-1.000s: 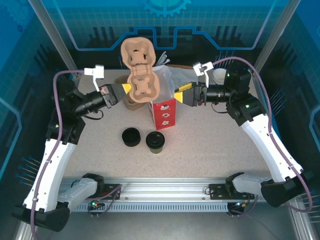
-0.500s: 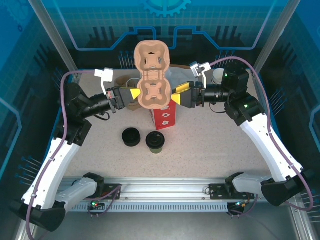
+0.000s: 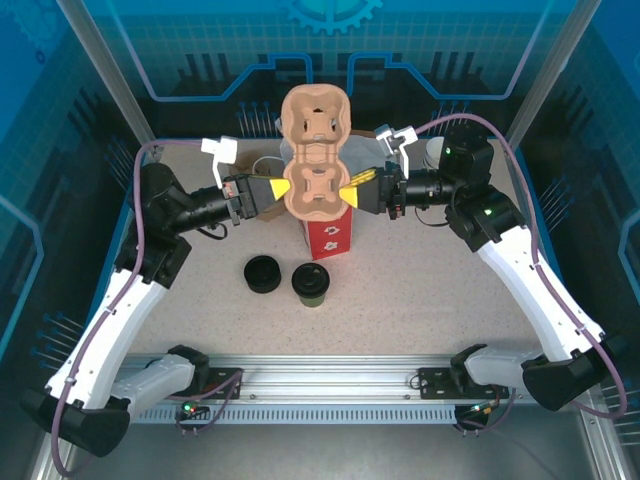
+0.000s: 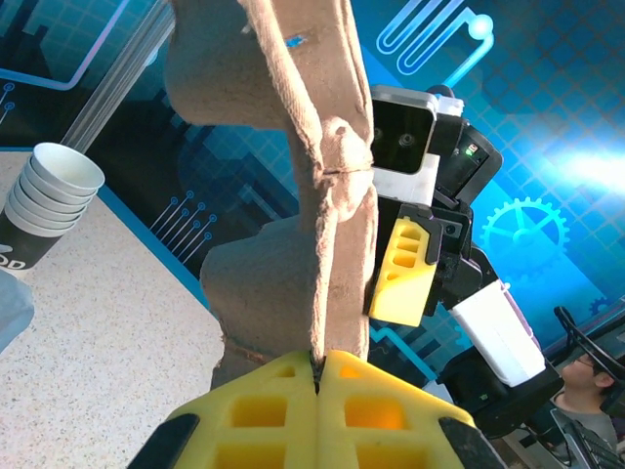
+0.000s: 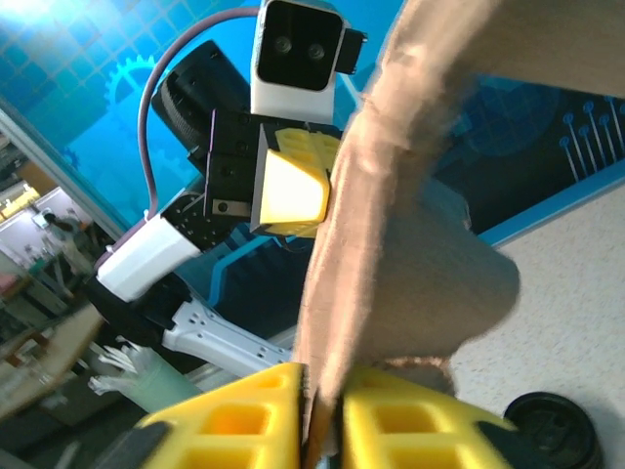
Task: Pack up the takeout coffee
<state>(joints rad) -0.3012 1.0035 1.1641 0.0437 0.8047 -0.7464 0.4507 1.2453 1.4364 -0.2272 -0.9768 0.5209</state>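
Note:
The takeout coffee [image 3: 310, 284], a small olive-green cup with a black top, stands on the table in front of the red-and-white paper bag [image 3: 328, 230]. A tan pulp cup carrier [image 3: 314, 165] hangs in the air over the bag. My left gripper [image 3: 283, 188] is shut on its left edge and my right gripper [image 3: 351, 186] is shut on its right edge. In the left wrist view the yellow jaws [image 4: 318, 367] pinch the carrier [image 4: 298, 195]. In the right wrist view the right gripper [image 5: 320, 393] clamps the carrier's rim [image 5: 391, 195].
A low black round piece [image 3: 263, 273] sits left of the coffee and also shows in the right wrist view [image 5: 552, 432]. A stack of white-lined cups [image 4: 44, 200] stands near the back right. A white cup [image 3: 437, 152] is behind the right arm.
The left arm carried the carrier to the right, to above the bag. The right gripper moved in and shut on the carrier's right edge.

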